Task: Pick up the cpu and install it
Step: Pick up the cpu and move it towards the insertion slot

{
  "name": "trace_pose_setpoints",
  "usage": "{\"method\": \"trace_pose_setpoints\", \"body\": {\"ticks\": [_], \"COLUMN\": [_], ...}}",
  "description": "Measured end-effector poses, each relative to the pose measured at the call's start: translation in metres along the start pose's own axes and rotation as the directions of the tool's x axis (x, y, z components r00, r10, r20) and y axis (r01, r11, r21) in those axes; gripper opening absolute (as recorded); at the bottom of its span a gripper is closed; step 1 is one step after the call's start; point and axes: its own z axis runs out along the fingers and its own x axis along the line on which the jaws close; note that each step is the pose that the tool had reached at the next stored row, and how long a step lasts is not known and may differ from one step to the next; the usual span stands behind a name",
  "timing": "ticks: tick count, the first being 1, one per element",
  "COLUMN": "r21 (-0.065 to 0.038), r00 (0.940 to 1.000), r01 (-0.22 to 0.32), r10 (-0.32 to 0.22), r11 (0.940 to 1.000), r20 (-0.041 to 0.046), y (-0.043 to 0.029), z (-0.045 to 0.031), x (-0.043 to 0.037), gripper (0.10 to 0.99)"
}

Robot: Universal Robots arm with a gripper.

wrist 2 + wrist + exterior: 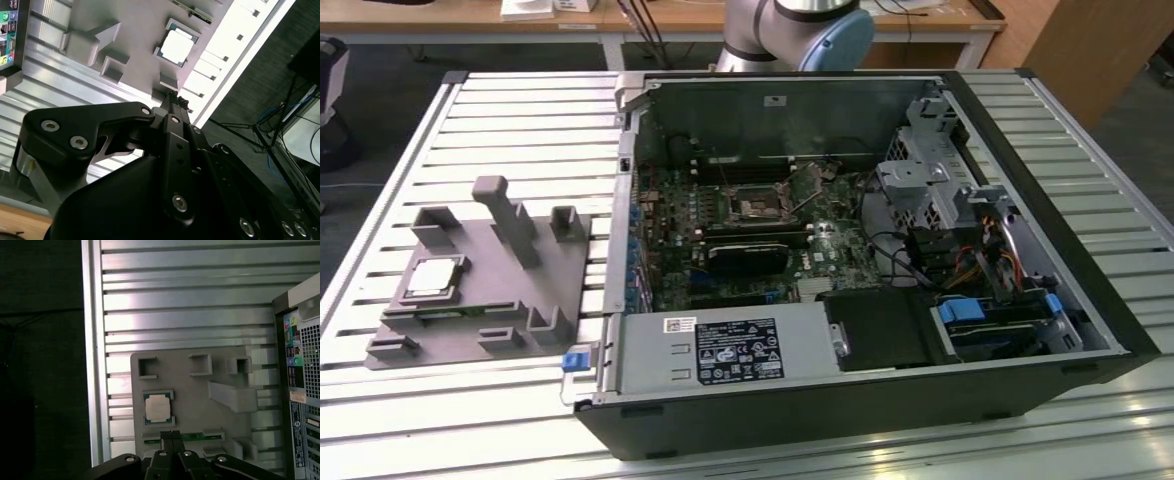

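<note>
Slatted table point(520, 120); empty gripper point(170, 434), jaws together.

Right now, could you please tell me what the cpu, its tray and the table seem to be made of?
The cpu: silvery metal lid, shiny glare, pale edges. The tray: matte grey, moulded posts and pockets, probably plastic. The table: bright ribbed slats with reflections, likely aluminium.
</note>
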Motion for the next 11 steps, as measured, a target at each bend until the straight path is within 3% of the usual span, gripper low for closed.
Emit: {"method": "trace_pose_setpoints", "body": {"ticks": [6, 11], "r21": [0.0, 0.0], "r00": [1.0, 1.0], "r01": [0.0, 0.0], "r10": [0.0, 0.0], "r11": [1.0, 1.0], "r20": [-0.0007, -0.0071], "y": [-0.0008, -0.0033], "z": [0.0084, 0.0174], "x": [0.0001, 0.0002], "gripper": [0.106, 0.114]}}
